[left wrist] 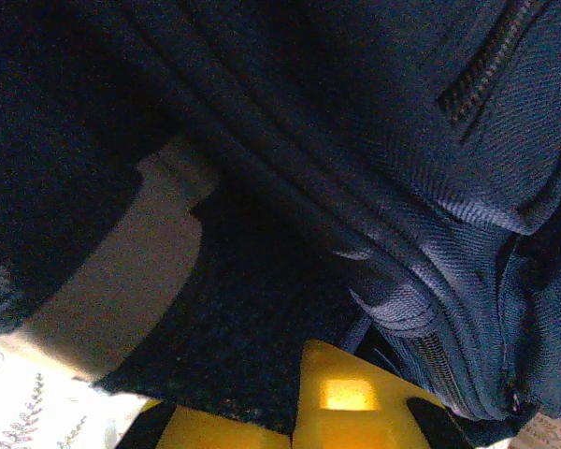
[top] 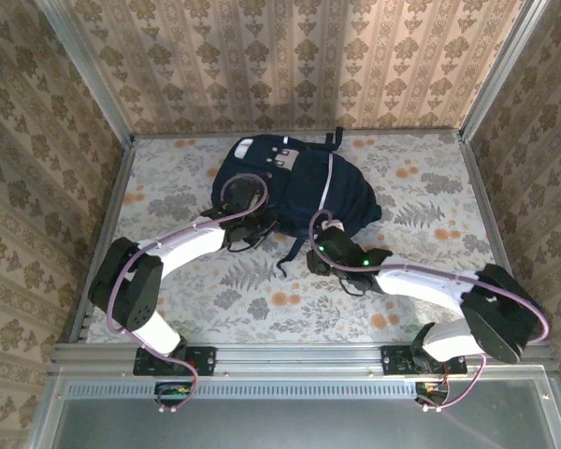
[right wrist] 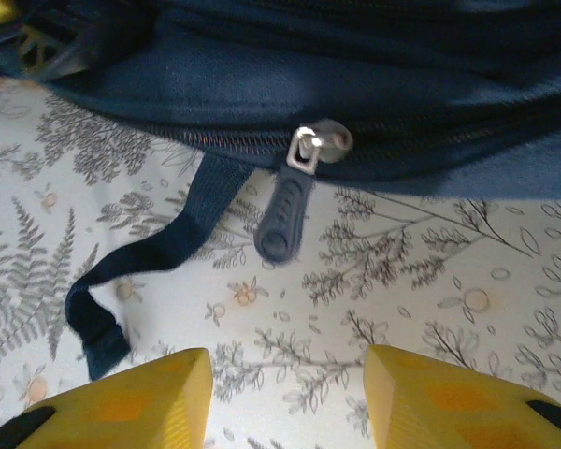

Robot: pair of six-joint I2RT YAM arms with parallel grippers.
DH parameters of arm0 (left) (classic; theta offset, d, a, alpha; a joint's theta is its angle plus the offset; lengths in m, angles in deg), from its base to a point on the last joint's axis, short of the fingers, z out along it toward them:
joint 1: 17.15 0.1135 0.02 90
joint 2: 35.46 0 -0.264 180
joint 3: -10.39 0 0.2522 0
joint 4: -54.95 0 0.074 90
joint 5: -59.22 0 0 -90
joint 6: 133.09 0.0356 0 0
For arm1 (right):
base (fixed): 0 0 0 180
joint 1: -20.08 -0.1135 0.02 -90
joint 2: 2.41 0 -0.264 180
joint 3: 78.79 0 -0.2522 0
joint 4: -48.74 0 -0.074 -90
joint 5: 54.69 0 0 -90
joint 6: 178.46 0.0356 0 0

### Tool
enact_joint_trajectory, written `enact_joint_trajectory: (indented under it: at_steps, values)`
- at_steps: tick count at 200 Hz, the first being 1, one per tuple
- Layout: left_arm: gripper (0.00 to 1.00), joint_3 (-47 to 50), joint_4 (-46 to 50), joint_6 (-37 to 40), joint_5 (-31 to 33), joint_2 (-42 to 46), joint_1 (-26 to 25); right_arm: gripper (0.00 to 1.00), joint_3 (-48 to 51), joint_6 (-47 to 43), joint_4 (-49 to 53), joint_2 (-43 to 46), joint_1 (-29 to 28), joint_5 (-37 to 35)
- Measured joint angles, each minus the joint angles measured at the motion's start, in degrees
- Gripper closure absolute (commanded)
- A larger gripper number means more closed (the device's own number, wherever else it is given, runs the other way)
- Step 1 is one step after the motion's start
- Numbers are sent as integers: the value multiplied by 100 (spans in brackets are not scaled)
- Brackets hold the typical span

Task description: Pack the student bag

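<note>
The right gripper [right wrist: 285,393] has its jaws spread with nothing between them. They face the bag's near edge, lined up with the zipper pull [right wrist: 285,210] that hangs off that edge onto the table [right wrist: 467,281]. The left gripper [left wrist: 280,421] has its jaws pressed together, apparently on a fold of the bag's fabric, though the dark cloth hides the contact. A loose strap [right wrist: 150,262] trails from the bag just left of the pull.

The step looks like opening the zip. The right jaws should advance squarely and close on the pull tab alone, clear of the strap. They should then draw along the zipper line while the left grip holds the fabric taut.

The student bag [top: 290,187] lies flat on the table beyond both grippers. Its long axis runs roughly left to right, with the left end a little farther away.
</note>
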Motion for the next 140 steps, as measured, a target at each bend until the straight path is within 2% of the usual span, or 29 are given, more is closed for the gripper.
enact_joint_trajectory:
  at_steps: [19, 31, 41, 56, 73, 92, 120, 140]
  values:
    - [100, 0, 0, -35, 15, 0, -13, 52, -354, 57, 26, -520, 55, -13]
    - [100, 0, -2, -37, 24, 0, -17, 56, -564, 87, 87, -789, 109, -13]
    - [100, 0, 0, -37, 42, 0, -28, 63, -710, 107, 105, -977, 179, -4]
    - [100, 0, 0, -37, 68, 0, -37, 81, -782, 199, 74, -1067, 326, 55]
    - [100, 0, -4, -37, 70, 0, -39, 90, -713, 280, -96, -992, 568, 221]
    - [100, 2, -31, -37, 66, 0, -44, 88, -313, 452, -461, -586, 896, 581]
    - [100, 37, -76, -37, 33, 33, -33, 63, 435, 811, -833, 389, 1502, 984]
    - [100, 85, -83, -37, 31, 39, -22, 60, 807, 964, -901, 990, 1873, 1023]
